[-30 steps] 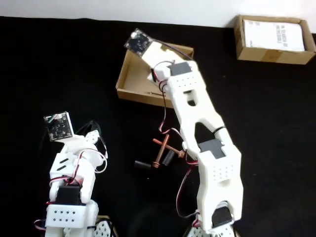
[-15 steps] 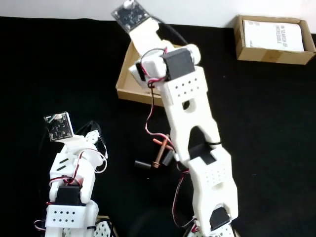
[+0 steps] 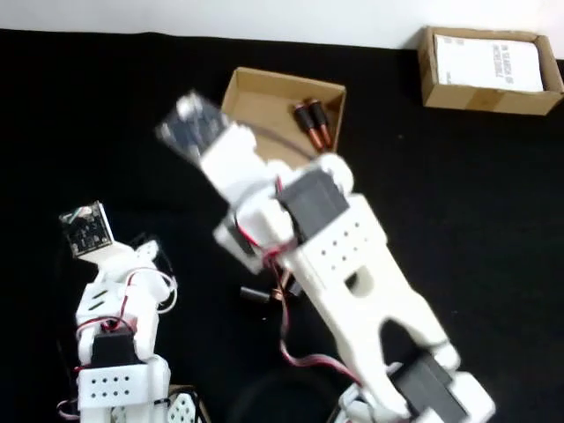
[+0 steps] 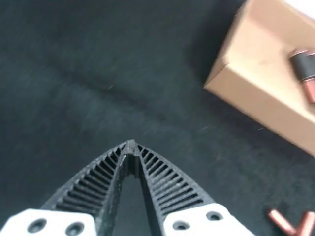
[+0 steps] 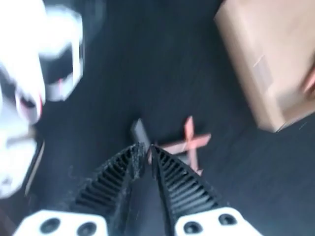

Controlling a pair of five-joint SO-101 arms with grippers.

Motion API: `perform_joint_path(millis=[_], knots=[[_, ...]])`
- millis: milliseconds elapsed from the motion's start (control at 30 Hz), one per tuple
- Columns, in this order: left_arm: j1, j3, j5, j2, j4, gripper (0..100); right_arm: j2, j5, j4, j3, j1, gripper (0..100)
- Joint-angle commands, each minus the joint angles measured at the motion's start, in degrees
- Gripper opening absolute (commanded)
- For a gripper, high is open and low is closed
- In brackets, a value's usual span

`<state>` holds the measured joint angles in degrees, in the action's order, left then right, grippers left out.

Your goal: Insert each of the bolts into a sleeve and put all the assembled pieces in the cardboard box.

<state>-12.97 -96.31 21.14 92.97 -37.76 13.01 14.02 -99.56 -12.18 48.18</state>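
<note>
The cardboard box (image 3: 264, 106) stands at the back centre with two assembled pieces (image 3: 312, 124) lying in it. Between the arms on the black table are crossed copper bolts (image 5: 189, 142) and a black sleeve (image 5: 139, 130); one sleeve (image 3: 255, 294) also lies beside the right arm in the high view. My right gripper (image 5: 147, 149) hovers just short of the bolts, shut and holding nothing. My left gripper (image 4: 130, 146) is shut and holding nothing over bare table, with the box (image 4: 266, 93) and a bolt (image 4: 281, 221) farther off.
A second cardboard box (image 3: 487, 68) with a white sheet in it sits at the back right. The big white right arm (image 3: 352, 264) stretches over the table's middle, above the loose parts. The left arm (image 3: 110, 308) stands at the front left.
The right arm has swung back from over the cardboard box toward the middle-left of the table, uncovering two assembled pieces in the box. The left arm shifted slightly left.
</note>
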Motion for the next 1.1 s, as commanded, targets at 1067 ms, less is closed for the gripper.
perform_joint_path(millis=[1067], knots=[[-11.0,-1.4,0.4,1.1,-2.8,1,-6.5,6.3,50.3,54.4,4.3,19.4]])
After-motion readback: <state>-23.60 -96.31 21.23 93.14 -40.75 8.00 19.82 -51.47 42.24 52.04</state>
